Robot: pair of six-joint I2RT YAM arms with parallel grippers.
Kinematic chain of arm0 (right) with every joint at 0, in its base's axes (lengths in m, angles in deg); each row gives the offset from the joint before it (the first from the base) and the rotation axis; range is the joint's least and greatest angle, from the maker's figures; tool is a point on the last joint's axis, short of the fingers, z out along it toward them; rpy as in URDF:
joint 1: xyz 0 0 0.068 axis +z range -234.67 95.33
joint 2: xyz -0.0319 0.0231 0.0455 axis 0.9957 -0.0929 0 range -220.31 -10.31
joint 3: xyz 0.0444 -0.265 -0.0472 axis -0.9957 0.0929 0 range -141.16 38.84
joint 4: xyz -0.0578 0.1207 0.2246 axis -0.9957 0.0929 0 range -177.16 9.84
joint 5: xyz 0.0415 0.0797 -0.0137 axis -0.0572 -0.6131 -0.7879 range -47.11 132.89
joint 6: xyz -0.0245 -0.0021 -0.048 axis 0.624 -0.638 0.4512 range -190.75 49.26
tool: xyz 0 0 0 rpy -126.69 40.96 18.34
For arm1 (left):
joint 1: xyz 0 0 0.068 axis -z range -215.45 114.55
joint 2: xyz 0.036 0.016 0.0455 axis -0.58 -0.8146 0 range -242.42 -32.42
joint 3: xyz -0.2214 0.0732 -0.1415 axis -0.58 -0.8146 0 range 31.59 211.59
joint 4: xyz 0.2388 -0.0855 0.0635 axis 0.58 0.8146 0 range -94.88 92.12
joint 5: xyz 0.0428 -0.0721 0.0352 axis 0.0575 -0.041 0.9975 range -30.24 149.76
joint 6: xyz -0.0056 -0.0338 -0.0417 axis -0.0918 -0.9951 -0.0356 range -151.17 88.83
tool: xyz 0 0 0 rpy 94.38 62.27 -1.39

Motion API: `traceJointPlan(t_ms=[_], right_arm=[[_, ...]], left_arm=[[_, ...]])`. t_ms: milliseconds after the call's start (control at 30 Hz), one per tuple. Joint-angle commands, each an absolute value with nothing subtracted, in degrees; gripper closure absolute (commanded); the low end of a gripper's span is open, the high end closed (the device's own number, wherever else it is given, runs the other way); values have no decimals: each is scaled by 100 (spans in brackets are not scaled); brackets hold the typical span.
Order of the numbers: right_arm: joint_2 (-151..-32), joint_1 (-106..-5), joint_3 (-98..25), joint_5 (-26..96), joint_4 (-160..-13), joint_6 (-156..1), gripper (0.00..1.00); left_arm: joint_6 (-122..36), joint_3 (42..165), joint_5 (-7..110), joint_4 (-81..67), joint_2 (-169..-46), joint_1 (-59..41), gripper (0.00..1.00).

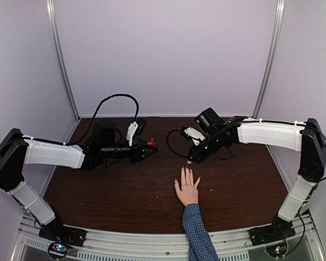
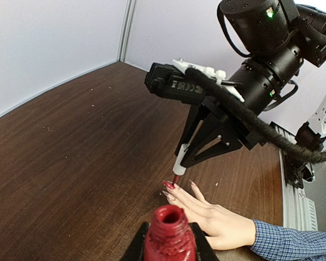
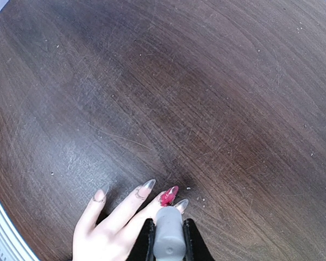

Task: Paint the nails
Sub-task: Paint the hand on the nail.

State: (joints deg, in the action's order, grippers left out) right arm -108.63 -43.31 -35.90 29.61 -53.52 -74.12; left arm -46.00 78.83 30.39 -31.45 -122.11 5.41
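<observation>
your right gripper (image 2: pixel 180 157) is clamped tight on the white brush cap (image 3: pixel 169 235), brush tip pointing down. right under that tip is the hand (image 1: pixel 188 191), flat on the dark table (image 1: pixel 108 185) with its fingers spread. the nails (image 3: pixel 169 195) sit just past the tip; one looks red already, the ones beside it look bare. your left gripper (image 2: pixel 168 247) is squeezed on the red polish bottle (image 2: pixel 169 235), open top up, off to the side of the brush. the nails are tiny, hard and slick, but the finger under them is soft and alive. don't grab anything here. just stroke lightly with the wet tip, and go slow.
</observation>
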Motion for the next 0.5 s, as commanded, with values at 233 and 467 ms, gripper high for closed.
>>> traceJointPlan(t_ms=[233, 467], right_arm=[[-10866, -4336, -3739, 2975, -5558, -7429, 100], [-10888, -4337, -3760, 2989, -5611, -7427, 100]], left_arm=[[-4507, 7814, 3045, -3467, -12082, 506, 100], [-4497, 7824, 3048, -3459, -12079, 504, 100]])
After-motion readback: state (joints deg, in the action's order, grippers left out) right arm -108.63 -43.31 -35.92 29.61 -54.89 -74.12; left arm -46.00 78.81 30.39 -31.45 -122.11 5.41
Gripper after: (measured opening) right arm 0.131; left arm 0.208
